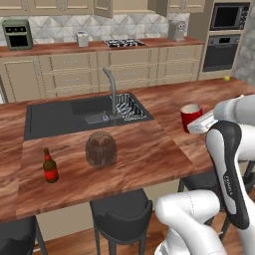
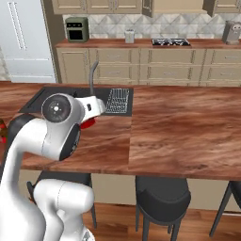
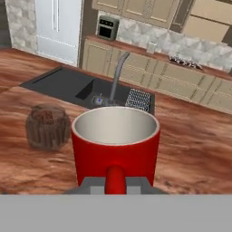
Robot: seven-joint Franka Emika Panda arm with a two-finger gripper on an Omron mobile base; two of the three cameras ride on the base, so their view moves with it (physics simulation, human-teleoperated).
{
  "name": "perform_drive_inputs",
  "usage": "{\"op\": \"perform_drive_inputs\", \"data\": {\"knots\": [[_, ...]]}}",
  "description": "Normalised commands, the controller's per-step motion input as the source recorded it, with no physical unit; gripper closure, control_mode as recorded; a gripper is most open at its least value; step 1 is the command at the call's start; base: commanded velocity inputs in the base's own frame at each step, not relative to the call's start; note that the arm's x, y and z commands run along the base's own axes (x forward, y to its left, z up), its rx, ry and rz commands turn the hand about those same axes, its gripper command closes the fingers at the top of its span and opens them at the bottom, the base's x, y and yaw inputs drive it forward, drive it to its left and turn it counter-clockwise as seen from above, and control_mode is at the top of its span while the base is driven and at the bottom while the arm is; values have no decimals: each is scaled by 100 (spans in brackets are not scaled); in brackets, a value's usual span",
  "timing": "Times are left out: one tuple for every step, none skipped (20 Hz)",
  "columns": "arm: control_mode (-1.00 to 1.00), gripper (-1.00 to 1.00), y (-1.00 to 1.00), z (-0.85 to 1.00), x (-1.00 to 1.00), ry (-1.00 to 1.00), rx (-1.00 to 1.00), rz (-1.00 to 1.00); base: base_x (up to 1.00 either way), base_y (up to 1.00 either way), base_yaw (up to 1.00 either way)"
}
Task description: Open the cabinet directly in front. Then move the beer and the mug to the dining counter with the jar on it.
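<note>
My gripper (image 3: pixel 115 185) is shut on the side handle of the red mug (image 3: pixel 116 144), which stays upright with its pale inside showing. In the left base view the mug (image 1: pixel 191 116) sits low over the right part of the dining counter (image 1: pixel 144 159), held by the gripper (image 1: pixel 199 124). I cannot tell whether it touches the wood. The ribbed brownish jar (image 1: pixel 101 148) stands on the counter left of the mug, and also shows in the hand view (image 3: pixel 47 127). The beer (image 1: pixel 49 166) stands upright further left near the front edge. At the top a wall cabinet (image 1: pixel 103 7) door hangs open.
The dark sink (image 1: pixel 64 115) and curved tap (image 1: pixel 111 89) lie behind the jar. Black stools (image 1: pixel 122 211) stand under the counter's near edge. Drawer units, a hob (image 1: pixel 123 43) and a wall oven (image 1: pixel 221 50) line the far wall. A white fridge (image 2: pixel 26 40) stands far left.
</note>
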Motion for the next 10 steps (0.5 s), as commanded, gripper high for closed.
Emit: {"op": "perform_drive_inputs", "data": {"knots": [[-100,100,0,-71,44,38,0,20,0,0,0],[-100,100,0,-70,44,39,0,20,0,0,0],[-100,100,0,-66,44,38,0,21,0,0,0],[-100,100,0,-65,43,36,0,21,0,0,0],[-100,100,0,-60,40,33,0,21,0,0,0],[-100,100,0,-59,44,31,0,21,0,0,0],[-100,100,0,-60,47,28,0,21,0,0,0],[-100,100,2,-56,51,23,0,20,0,0,0],[-100,100,8,-49,56,17,0,18,0,0,0],[-100,100,11,-44,60,12,0,17,0,0,0]]}}
